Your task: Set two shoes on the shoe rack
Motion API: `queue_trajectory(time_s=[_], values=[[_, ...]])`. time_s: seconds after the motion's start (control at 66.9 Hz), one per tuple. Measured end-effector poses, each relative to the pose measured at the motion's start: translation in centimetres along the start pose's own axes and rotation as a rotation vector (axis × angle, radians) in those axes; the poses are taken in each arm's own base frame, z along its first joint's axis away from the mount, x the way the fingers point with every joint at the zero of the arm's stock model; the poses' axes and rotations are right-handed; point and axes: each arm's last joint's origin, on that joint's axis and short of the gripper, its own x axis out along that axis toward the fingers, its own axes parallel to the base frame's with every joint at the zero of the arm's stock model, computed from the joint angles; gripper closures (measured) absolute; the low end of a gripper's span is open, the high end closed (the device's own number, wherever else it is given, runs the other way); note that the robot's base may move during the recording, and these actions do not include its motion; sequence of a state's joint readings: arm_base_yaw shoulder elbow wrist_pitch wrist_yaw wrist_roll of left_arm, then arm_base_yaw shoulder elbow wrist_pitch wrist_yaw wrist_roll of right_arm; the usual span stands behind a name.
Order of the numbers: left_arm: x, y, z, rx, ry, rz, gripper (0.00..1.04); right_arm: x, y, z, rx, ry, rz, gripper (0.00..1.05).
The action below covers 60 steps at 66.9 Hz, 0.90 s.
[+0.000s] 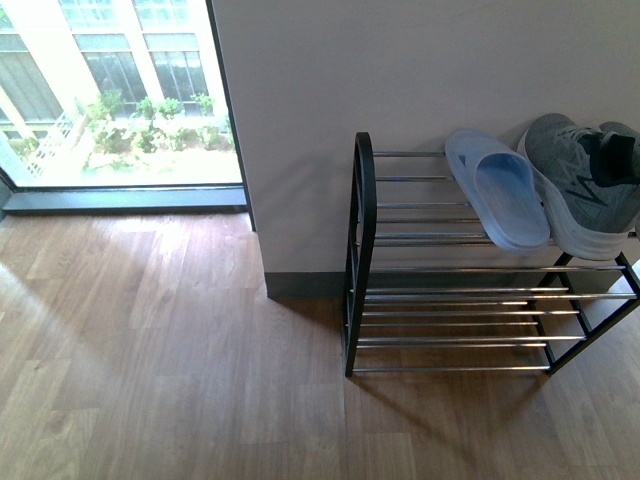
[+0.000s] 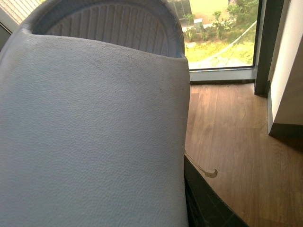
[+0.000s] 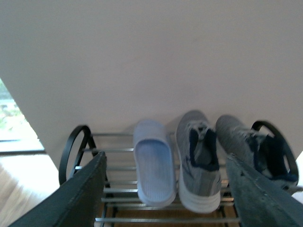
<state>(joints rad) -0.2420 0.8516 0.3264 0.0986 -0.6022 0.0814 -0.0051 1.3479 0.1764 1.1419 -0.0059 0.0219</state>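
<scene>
The shoe rack (image 1: 362,250) stands against the wall at the right. On its top shelf lie one pale blue slide (image 1: 497,190) and a grey sneaker (image 1: 585,185). The right wrist view shows that shelf (image 3: 113,168) holding the slide (image 3: 152,163) and two grey sneakers (image 3: 199,161) (image 3: 255,146) side by side. My right gripper (image 3: 165,198) hangs open in front of them, holding nothing. My left gripper (image 2: 151,208) is shut on the other pale blue slide (image 2: 94,132), which fills the left wrist view. One dark finger (image 2: 206,203) shows beside it. Neither arm shows in the front view.
Wood floor (image 1: 150,350) stretches left of and in front of the rack. A white wall (image 1: 400,70) with a dark baseboard (image 1: 305,285) backs the rack. A floor-level window (image 1: 120,90) is at the far left.
</scene>
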Motion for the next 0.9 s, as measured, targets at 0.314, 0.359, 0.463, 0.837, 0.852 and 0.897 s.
queue_trajectory(time_s=[0.314, 0.359, 0.463, 0.837, 0.852, 0.897], values=[[0.0, 0.0, 0.0, 0.000, 0.000, -0.001, 1.03, -3.2, 0.0, 0.4, -0.015, -0.012, -0.002, 0.97], [0.0, 0.0, 0.0, 0.000, 0.000, 0.000, 1.03, -3.7, 0.0, 0.5, -0.021, -0.013, -0.002, 1.03], [0.0, 0.0, 0.0, 0.000, 0.000, 0.000, 1.03, -4.4, 0.0, 0.5, -0.019, -0.015, -0.002, 1.03], [0.0, 0.0, 0.0, 0.000, 0.000, -0.001, 1.03, -6.5, 0.1, 0.8, -0.019, -0.023, -0.002, 1.03], [0.0, 0.0, 0.0, 0.000, 0.000, -0.001, 1.03, -6.6, 0.1, 0.8, -0.019, -0.025, -0.002, 1.03], [0.0, 0.0, 0.0, 0.000, 0.000, 0.000, 1.03, -6.9, 0.1, 0.9, -0.019, -0.029, -0.002, 1.03]])
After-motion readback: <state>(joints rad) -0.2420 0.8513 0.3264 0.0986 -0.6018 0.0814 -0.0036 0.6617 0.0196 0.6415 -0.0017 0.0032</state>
